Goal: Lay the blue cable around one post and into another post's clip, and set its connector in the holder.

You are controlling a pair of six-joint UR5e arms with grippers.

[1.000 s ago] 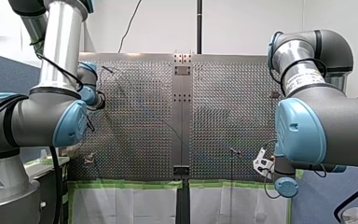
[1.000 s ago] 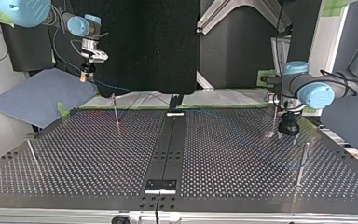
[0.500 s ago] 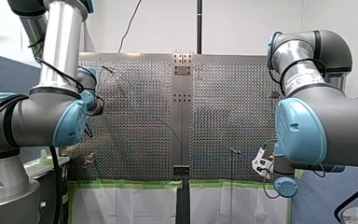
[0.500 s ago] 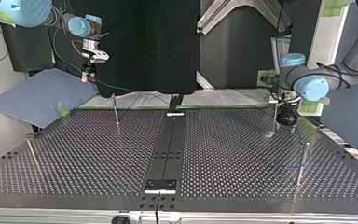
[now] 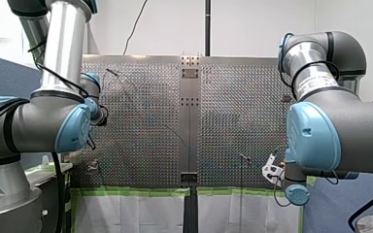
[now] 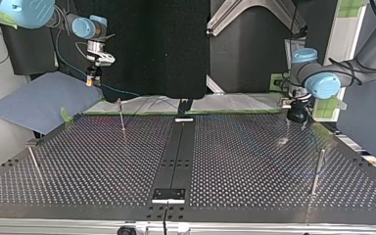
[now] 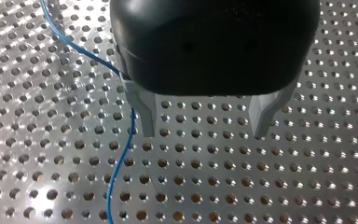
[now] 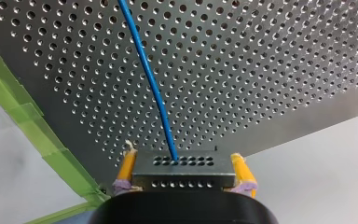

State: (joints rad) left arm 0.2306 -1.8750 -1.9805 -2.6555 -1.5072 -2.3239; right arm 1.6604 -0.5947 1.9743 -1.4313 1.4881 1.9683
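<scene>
Two grippers attend one blue cable [image 8: 151, 79]. Our right gripper [image 8: 183, 161] is clamped on the connector [image 8: 184, 171], a small perforated block that looks like metal, with its yellow pads [image 8: 127, 170] pressed on opposite flanks. It holds the block in the air beyond the counter [image 8: 261, 70], past the green tape [image 8: 51, 149] on the edge. From the block the cable runs out over the perforated plate. Our left gripper [image 7: 204, 128] hovers low over the counter with its metal fingers [image 7: 144, 114] spread and nothing between them. The cable passes just beside one finger, outside the gap, and we cannot tell whether it touches the plate there. In the top view the strand is too faint to trace among the posts [image 6: 121, 117]. We judge the cable light and limp, yet springy enough to keep a curve and to lift off a post unless kept taut. Its smooth jacket would likely slide between metal fingers, which suits guiding more than hauling. The connector is rigid and best held as it is now, by its flat sides. The strand is best pinched crosswise, close to the post being rounded
</scene>
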